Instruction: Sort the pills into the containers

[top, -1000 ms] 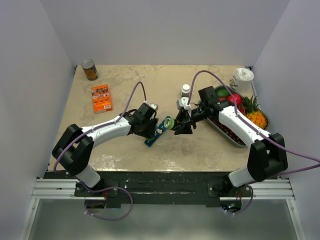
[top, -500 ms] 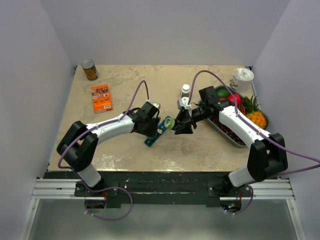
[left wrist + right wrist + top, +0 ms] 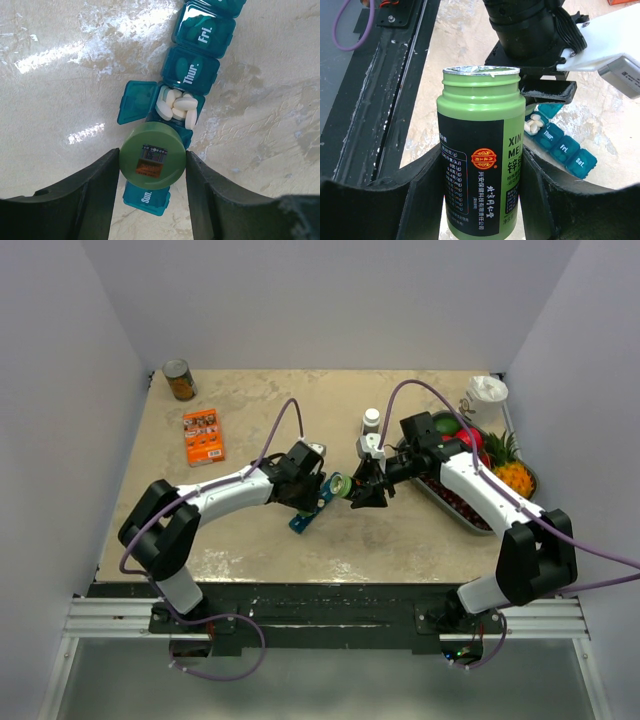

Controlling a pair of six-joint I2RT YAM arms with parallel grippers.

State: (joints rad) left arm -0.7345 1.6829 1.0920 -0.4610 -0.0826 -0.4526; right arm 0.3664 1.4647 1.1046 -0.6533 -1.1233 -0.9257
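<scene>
So the containers (image 3: 192, 70) are one slim teal see-through plastic strip of little square boxes in a row, each with a day in white on its lid. I can read Sun., Thur. and Fri. from the left wrist cam, plus Sat. at the end from the right one. The strip lies flat on the desk (image 3: 65, 75), just past the mouth of the green bottle (image 3: 480, 125) and lower than it.

The box right next to Thur. has its lid (image 3: 136, 102) flipped out sideways, and there's a small heap of white oblong pills (image 3: 177, 106) in it. The other lids I can see are down.

The right hand (image 3: 481, 150) is pinching the bottle around its middle, one finger on each side. The bottle's mouth is open with a ragged foil rim.

Just beyond that mouth, the left hand (image 3: 152, 157) is clamped on a round green cap (image 3: 152, 160) with a small sticker. The cap hangs over the strip and hides the boxes between Sun. and the open one.
</scene>
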